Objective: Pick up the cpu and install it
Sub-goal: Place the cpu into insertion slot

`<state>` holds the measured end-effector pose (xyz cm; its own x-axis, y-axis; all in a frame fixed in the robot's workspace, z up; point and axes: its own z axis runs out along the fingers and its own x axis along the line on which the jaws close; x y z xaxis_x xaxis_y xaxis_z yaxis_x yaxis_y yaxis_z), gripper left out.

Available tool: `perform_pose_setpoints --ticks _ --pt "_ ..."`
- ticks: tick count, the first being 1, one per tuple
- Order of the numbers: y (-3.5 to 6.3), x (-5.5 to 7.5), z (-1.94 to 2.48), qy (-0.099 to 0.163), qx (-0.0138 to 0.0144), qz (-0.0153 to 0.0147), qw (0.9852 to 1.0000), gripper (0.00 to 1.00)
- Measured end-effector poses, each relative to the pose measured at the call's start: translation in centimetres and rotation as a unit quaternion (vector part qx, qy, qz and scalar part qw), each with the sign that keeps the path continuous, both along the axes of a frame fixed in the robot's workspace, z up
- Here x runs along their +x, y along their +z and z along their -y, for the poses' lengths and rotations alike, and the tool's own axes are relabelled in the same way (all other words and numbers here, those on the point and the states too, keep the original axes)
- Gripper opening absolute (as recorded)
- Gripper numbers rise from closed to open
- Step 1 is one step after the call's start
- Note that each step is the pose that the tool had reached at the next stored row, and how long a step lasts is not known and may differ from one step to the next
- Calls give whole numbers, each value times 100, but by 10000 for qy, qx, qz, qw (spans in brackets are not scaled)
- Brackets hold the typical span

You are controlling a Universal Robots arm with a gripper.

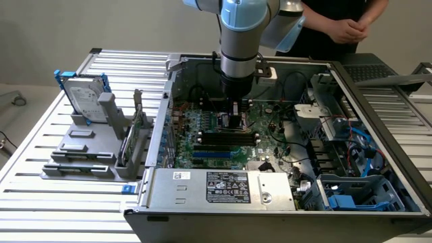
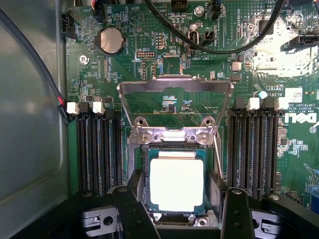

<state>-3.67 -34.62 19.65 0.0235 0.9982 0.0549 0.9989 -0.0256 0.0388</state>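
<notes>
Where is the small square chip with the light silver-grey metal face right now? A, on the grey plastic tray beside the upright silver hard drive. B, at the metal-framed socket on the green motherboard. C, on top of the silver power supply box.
B: the wrist view shows the small square silver-grey chip lying within the metal-framed socket on the green motherboard, with the hinged metal frame swung open.

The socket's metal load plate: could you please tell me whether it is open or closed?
Open. The load plate is swung back over the motherboard, and the cpu lies uncovered in the socket.
</notes>
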Motion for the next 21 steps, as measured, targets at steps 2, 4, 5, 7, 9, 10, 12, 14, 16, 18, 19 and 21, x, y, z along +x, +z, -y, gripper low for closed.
perform_pose_setpoints --ticks 2,4,5,7,9,10,12,14,16,18,19,21 --pt "0 0 0 0 0 0 10000 62" --pt "0 0 0 0 0 0 10000 62" --pt "0 0 -1 0 0 0 10000 62" --pt "-1 0 -4 0 4 0 10000 62" --pt "-1 0 -6 0 8 0 10000 62" --pt "-2 0 -6 0 11 0 10000 62" --pt "-3 0 -8 0 21 1 10000 62" --pt "-4 -1 -9 -1 34 0 10000 62" --pt "-4 0 -10 0 44 0 10000 62" --pt "-5 0 -9 0 46 0 10000 62" --pt "-4 0 -9 0 45 0 10000 62" --pt "-4 0 -9 0 45 0 10000 62"
